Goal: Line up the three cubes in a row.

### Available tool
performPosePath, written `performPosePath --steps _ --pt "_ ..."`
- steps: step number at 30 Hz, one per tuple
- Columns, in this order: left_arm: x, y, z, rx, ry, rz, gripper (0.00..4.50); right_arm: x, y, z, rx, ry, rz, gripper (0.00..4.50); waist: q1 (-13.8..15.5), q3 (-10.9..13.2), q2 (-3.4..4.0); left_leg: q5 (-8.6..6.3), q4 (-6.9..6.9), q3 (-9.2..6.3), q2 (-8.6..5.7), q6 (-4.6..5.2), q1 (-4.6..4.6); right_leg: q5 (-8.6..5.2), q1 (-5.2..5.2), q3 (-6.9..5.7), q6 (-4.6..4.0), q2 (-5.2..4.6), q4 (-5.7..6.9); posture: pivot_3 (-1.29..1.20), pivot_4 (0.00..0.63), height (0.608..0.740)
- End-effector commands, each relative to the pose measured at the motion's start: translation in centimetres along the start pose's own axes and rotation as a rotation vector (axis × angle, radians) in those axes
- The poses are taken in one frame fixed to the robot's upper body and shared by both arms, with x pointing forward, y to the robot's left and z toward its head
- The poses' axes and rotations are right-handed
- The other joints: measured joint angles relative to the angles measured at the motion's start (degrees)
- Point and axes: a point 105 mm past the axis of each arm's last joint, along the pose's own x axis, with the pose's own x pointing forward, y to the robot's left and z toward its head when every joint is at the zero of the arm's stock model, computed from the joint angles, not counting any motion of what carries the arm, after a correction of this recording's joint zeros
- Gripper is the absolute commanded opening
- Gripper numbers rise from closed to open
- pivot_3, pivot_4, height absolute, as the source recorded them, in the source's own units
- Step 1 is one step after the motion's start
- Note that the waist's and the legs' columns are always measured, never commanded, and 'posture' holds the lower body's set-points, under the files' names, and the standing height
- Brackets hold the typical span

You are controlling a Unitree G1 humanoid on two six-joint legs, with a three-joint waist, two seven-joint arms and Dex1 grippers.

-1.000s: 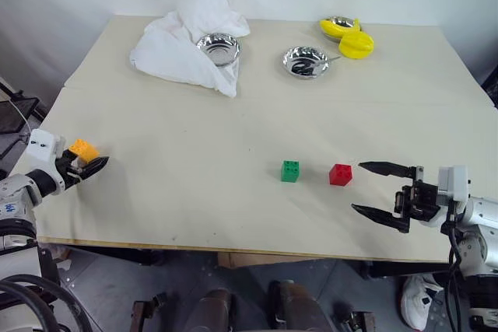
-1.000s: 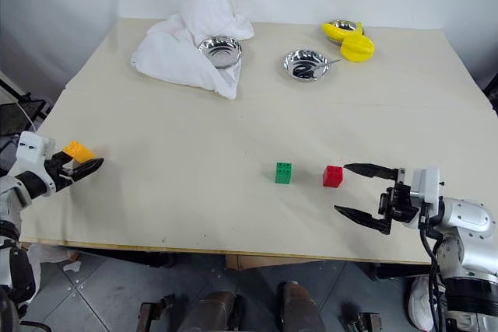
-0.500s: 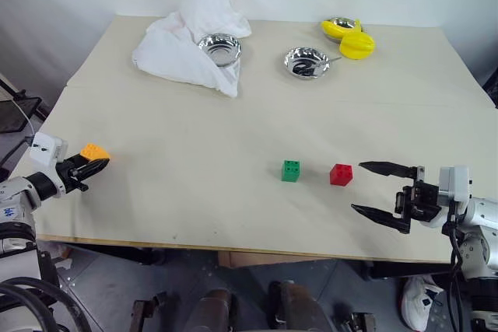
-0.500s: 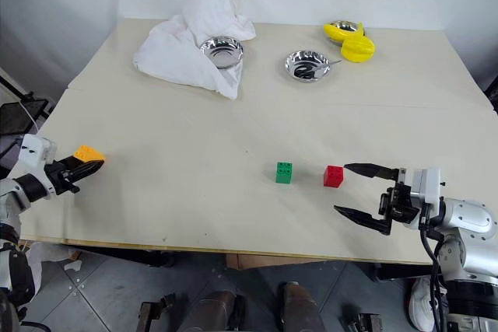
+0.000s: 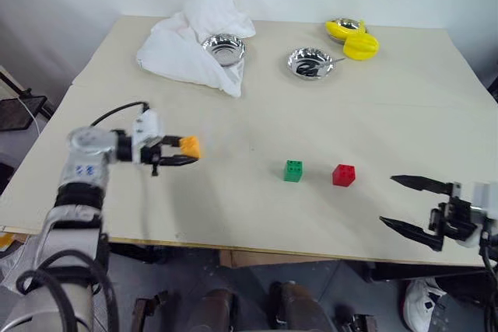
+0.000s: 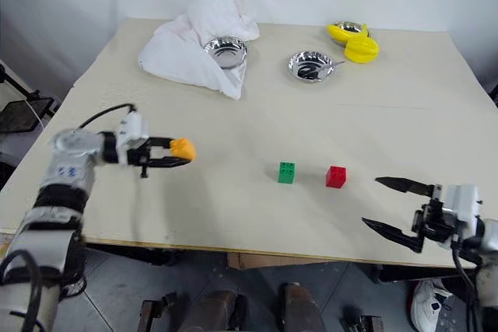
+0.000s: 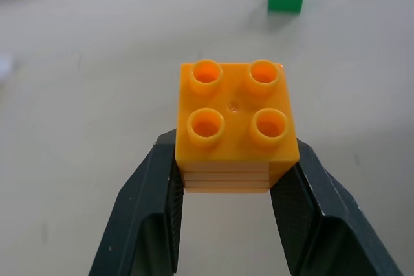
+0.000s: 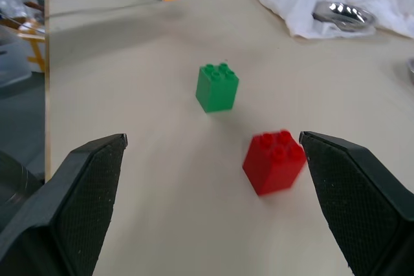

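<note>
- The tabletop [image 5: 405, 99] carries everything; a white cloth [image 5: 187, 44] at its far left corner lies under one steel bowl [image 5: 224, 48].
- My left gripper [image 5: 185, 153] has swung in from the left edge toward the middle, fingers clamped on the orange cube [image 5: 190, 146], studs showing, lifted off the surface.
- My right gripper [image 5: 408, 202] has drawn back toward the near right corner, fingers spread wide, holding nothing.
- The green cube [image 5: 293, 170] and red cube [image 5: 343, 175] sit unmoved, side by side near the front edge, apart.
</note>
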Motion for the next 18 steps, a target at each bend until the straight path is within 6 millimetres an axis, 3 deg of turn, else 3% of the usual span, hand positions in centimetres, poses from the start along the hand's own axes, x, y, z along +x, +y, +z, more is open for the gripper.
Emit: performPosePath --steps 1,3,9,18 --pt "2.8 0.1 0.0 0.000 0.064 -0.071 1.50 -1.2 0.5 1.8 -0.041 -0.005 -0.040 4.50 -0.12 0.01 -0.03 0.00 0.02 0.00 0.00 0.00 -0.01 0.00 -0.01 0.00 0.00 0.00 0.00 0.00 0.150 0.740" --pt "5.3 -0.2 0.6 -0.011 0.068 -0.131 1.50 -1.7 1.5 2.1 -0.033 0.001 -0.073 4.50 -0.02 0.02 -0.05 -0.01 0.02 0.01 0.00 0.01 -0.02 0.00 -0.02 0.02 0.01 0.01 0.00 0.00 0.150 0.740" --pt "8.3 -1.3 0.6 -0.017 0.106 -0.217 1.50 -1.8 3.4 2.6 -0.014 0.005 -0.125 4.50 -0.62 0.10 -0.19 0.00 0.02 0.16 0.02 -0.01 0.02 0.01 -0.09 0.18 0.02 0.06 0.04 0.00 0.150 0.740" --pt "10.8 -2.6 0.2 -0.018 0.141 -0.257 1.50 -1.4 4.5 2.6 0.004 0.000 -0.149 4.50 0.09 0.11 -0.22 0.02 0.13 0.13 0.00 0.00 0.01 0.02 -0.05 0.20 0.04 0.04 0.05 0.00 0.150 0.740"
